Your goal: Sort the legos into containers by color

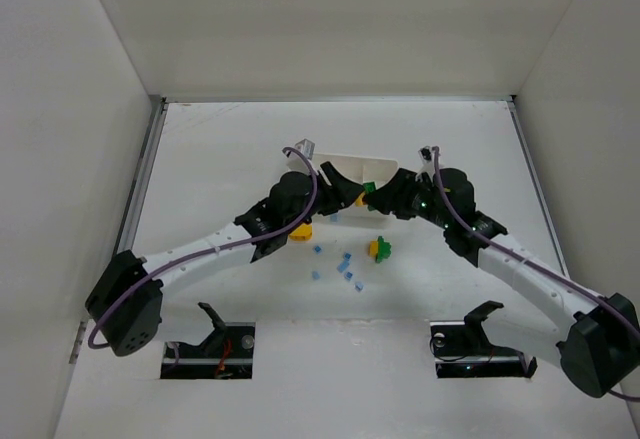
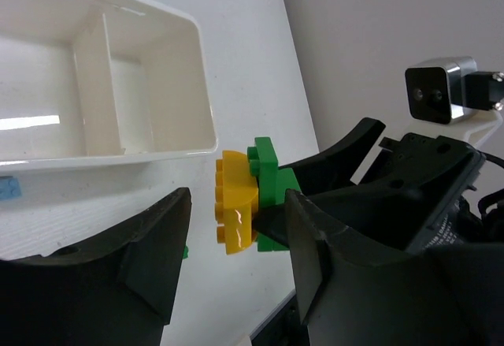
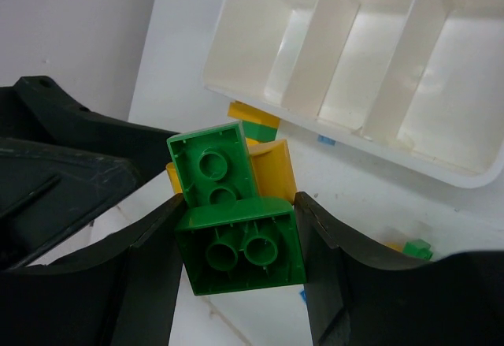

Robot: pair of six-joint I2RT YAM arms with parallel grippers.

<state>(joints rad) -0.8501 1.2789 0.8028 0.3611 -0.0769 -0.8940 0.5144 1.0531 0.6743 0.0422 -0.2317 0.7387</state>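
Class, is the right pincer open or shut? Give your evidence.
Shut: the right pincer clamps the green legos between both fingers.

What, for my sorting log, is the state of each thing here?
Right gripper: shut on green-and-yellow brick cluster.
Left gripper: open, straddling the cluster's yellow brick.
White tray: upright, visible compartments empty.
Light blue bricks: loose, outside the tray.
Two other yellow-green clusters: loose, outside the tray.

The flat white table surface (image 1: 220, 149) carries a long white plastic compartment tray (image 1: 352, 166), scattered small light blue bricks (image 1: 345, 264) and two yellow-and-green brick clusters (image 1: 379, 249).
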